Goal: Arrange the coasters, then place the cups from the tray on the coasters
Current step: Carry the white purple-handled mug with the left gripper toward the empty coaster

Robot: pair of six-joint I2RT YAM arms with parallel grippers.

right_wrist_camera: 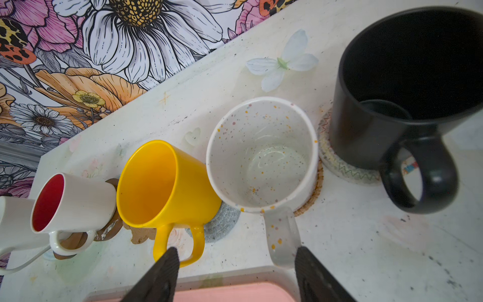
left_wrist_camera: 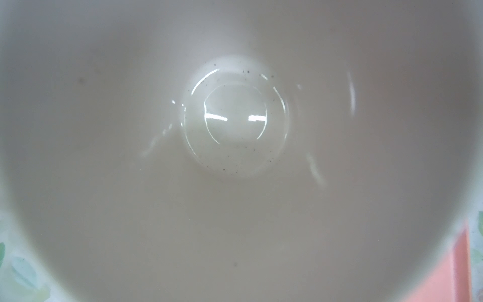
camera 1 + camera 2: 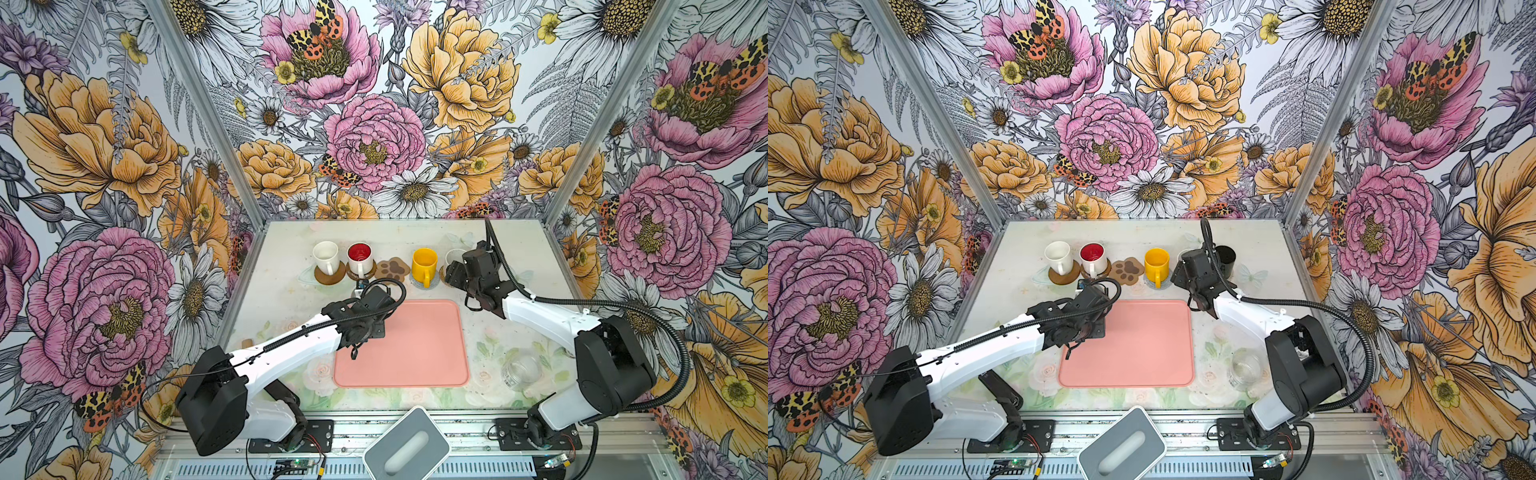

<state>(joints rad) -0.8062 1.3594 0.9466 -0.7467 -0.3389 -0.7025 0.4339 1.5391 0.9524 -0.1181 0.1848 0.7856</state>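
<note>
A row of cups runs along the back. A white cup (image 3: 325, 257) and a red-inside cup (image 3: 360, 257) stand on brown coasters (image 3: 330, 277). The paw-print coaster (image 3: 392, 268) is bare. The yellow cup (image 1: 162, 183) sits on a grey-blue coaster (image 1: 222, 222), the speckled cup (image 1: 261, 151) on a tan one (image 1: 311, 201), and the black cup (image 1: 407, 86) on a pale one (image 1: 339, 164). My right gripper (image 1: 236, 264) is open, with the speckled cup's handle free beside one finger. A white-inside cup (image 2: 235, 117) fills the left wrist view and hides those fingers. My left wrist (image 3: 374, 299) hangs over the back left corner of the tray (image 3: 415, 345).
A clear glass jar (image 3: 521, 370) stands right of the tray, close to the right arm's base. A grey-white box (image 3: 407, 444) sits at the front edge. A small tan object (image 3: 248, 343) lies by the left wall. Floral walls close in the back and both sides.
</note>
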